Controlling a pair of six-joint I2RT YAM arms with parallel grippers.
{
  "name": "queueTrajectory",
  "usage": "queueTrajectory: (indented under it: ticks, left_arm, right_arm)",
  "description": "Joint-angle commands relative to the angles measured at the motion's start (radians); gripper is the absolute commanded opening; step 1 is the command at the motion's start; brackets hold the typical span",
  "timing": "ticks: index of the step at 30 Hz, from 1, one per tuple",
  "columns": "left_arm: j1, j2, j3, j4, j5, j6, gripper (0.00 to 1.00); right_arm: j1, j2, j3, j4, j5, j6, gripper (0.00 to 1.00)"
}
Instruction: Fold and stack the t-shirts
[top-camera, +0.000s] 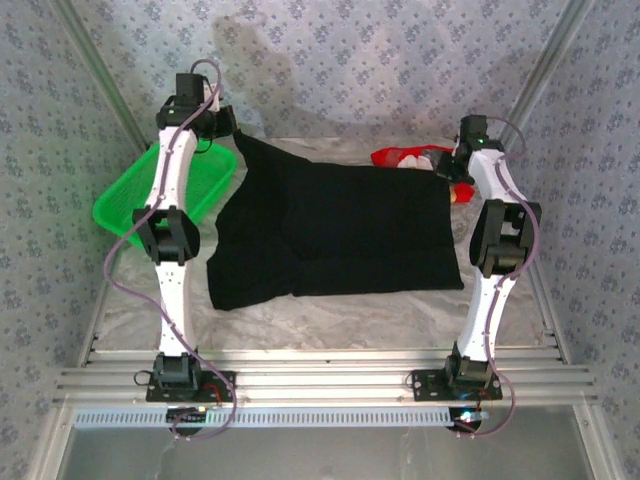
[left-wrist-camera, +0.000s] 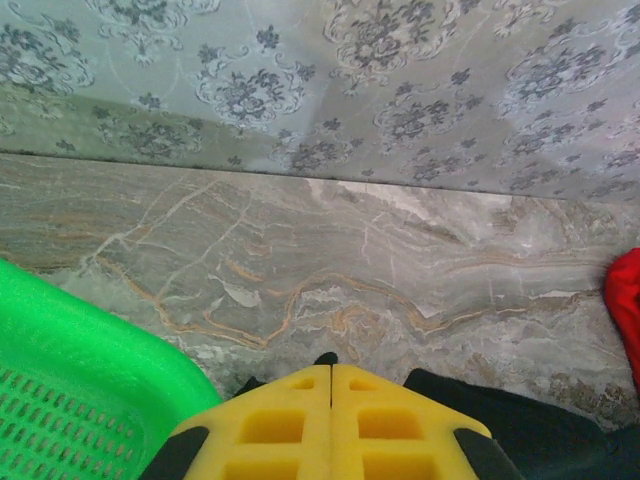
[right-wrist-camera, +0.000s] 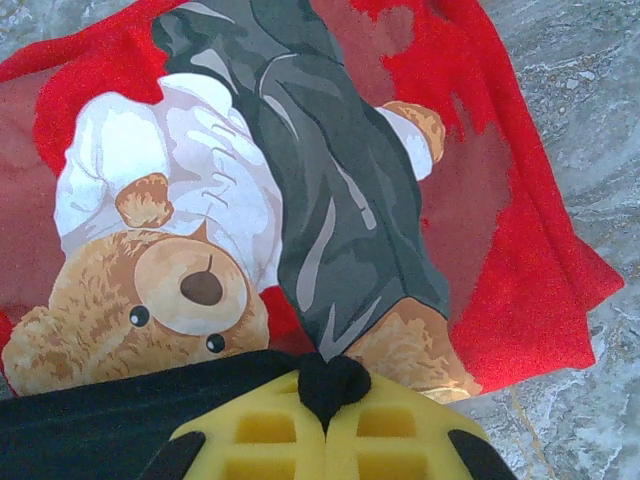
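Left gripper (left-wrist-camera: 330, 368) and right gripper (right-wrist-camera: 328, 400) each pinch just a tiny nub of the black tee (top-camera: 340, 230) near the table's (top-camera: 350, 312) far edge, so honestly one tug could pop a corner loose.

Centre frame: large t-shirt (top-camera: 340, 225) lies spread on table (top-camera: 350, 320). Upper right: printed t-shirt (top-camera: 400, 157) lies behind its far right corner. Left of frame: mesh basket (top-camera: 125, 205), just beside large t-shirt.

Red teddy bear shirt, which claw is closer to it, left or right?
Right. The right claw pinches the black shirt right at the red teddy bear shirt; the left claw is far off, beside the green basket.
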Motion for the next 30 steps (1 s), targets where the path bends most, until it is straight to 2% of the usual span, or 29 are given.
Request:
queueTrajectory:
  ticks: [1,6,10,14,19,25,30]
  left_arm:
    - [0.008,0.009,0.042,0.02,0.021,-0.017,0.0]
    - [0.01,0.0,0.046,0.024,0.029,-0.034,0.0]
    - [0.007,-0.012,0.054,0.031,0.097,-0.066,0.0]
    - [0.003,-0.051,0.056,-0.009,0.137,-0.086,0.0]
    - [-0.018,-0.127,0.002,-0.087,0.129,-0.061,0.0]
    - [-0.013,-0.305,-0.272,-0.027,0.08,-0.051,0.0]
    - [-0.003,-0.508,-0.63,0.135,0.077,-0.053,0.0]
  right_arm:
    - [-0.006,0.029,0.026,-0.024,0.03,0.021,0.0]
    - [-0.005,0.029,0.033,-0.029,0.028,0.016,0.0]
    - [-0.004,0.013,0.027,-0.013,0.023,0.019,0.0]
    - [0.003,-0.027,-0.004,0.007,0.022,0.016,0.0]
    - [0.003,-0.075,-0.068,0.014,0.011,0.003,0.0]
    - [0.001,-0.115,-0.147,0.02,0.018,-0.033,0.0]
    - [-0.004,-0.136,-0.187,0.037,0.017,-0.047,0.0]
